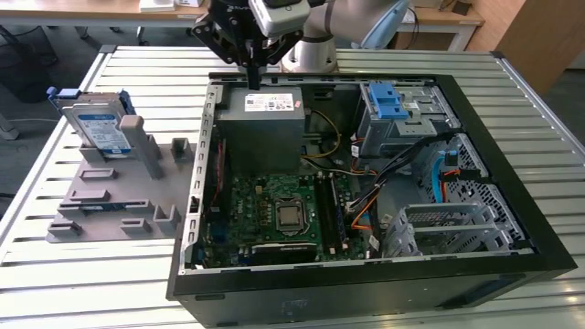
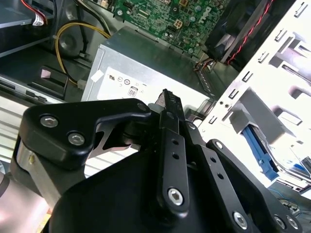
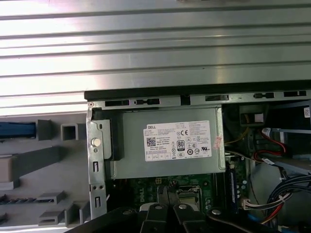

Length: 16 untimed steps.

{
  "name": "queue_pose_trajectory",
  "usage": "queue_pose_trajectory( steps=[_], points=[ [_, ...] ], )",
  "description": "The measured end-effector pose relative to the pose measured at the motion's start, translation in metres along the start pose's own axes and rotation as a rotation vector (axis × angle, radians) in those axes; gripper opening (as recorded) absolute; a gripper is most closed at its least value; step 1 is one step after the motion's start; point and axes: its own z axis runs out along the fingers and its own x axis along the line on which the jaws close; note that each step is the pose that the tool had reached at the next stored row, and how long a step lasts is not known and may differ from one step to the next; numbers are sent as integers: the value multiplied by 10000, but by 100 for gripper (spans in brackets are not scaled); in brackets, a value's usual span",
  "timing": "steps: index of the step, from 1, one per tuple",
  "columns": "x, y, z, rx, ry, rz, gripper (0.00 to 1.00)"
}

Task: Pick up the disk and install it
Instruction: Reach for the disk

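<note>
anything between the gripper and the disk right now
Nothing visible blocks the way. The gripper hangs over the power supply, seemingly above the case wall. The disk stands in the grey fixture on the exterior view's left, beyond that wall, its top free; a grey post overlaps one side.

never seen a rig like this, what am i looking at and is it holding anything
This is a robot arm ending in a black pincer. The exterior view sees the whole slatted table from off the arm; both wrist views come from cameras riding on the arm. On the table sit an open computer case and, at the exterior view's left, a grey holder with the disk standing on edge in it. The pincer is shut, empty, and hangs above the grey metal box inside the case.
</note>
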Motion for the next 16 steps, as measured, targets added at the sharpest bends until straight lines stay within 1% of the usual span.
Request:
queue_pose_trajectory(
  steps=[1,3,14,16],
  points=[
    [2,0,1,0,0,0,11],
    [50,-5,19,0,9,0,11],
    [78,-7,35,2,24,1,11],
    [243,-25,148,18,224,9,11]
  ],
)
